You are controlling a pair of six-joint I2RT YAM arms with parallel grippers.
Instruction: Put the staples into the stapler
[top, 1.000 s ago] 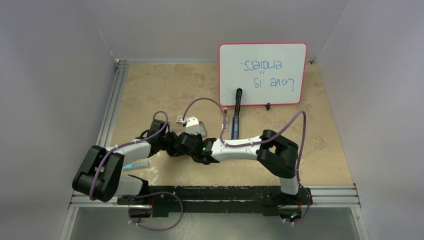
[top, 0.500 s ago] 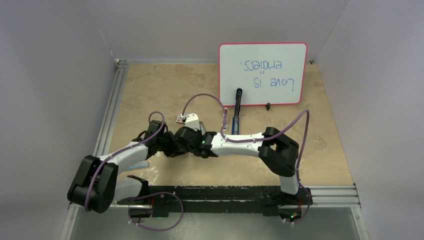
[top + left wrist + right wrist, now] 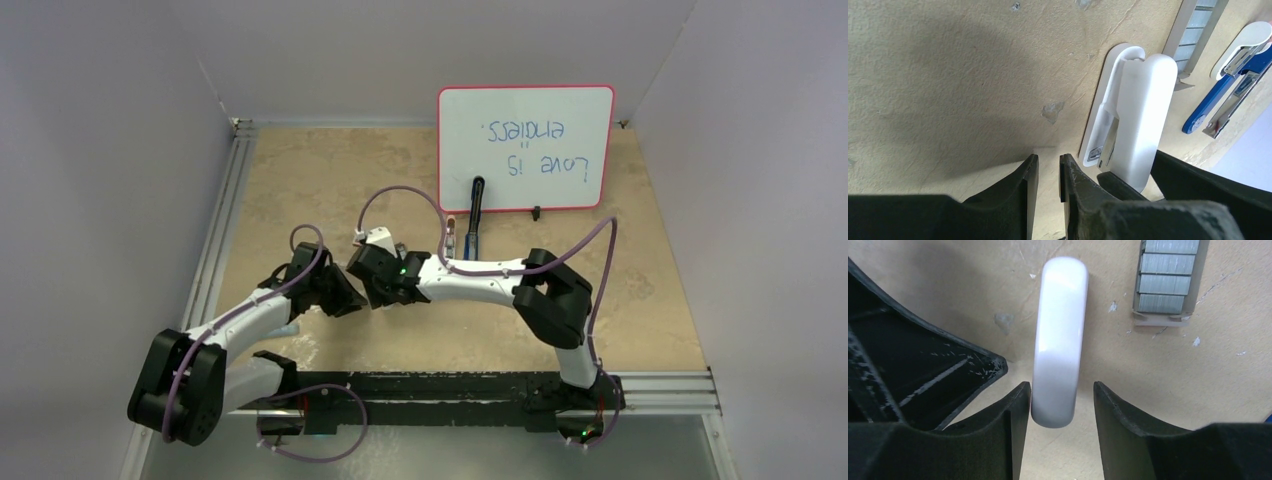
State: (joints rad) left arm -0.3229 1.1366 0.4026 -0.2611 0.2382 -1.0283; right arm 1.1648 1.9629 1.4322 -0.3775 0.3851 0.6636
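The stapler (image 3: 470,245), blue-topped, lies at the foot of the whiteboard; its blue body (image 3: 1220,92) also shows at the left wrist view's right edge. The staples (image 3: 1168,275) are grey strips stacked in a small open carton, far right of my right gripper. My right gripper (image 3: 1060,390) is open around the near end of a white oblong bar (image 3: 1060,340), with a gap on the right side. My left gripper (image 3: 1048,162) stands beside that white bar (image 3: 1140,115), jaws slightly apart and nothing between them. From above, left gripper (image 3: 352,298) and right gripper (image 3: 375,258) sit close together.
A pink-framed whiteboard (image 3: 525,148) with writing stands at the back. A little red-and-white box (image 3: 358,238) lies by the white bar (image 3: 381,237). An aluminium rail (image 3: 215,250) borders the table's left side, with walls beyond.
Both grippers' jaws have widened. The left gripper has drawn back to the left, off the white bar. The right gripper and the bar sit about where they were.
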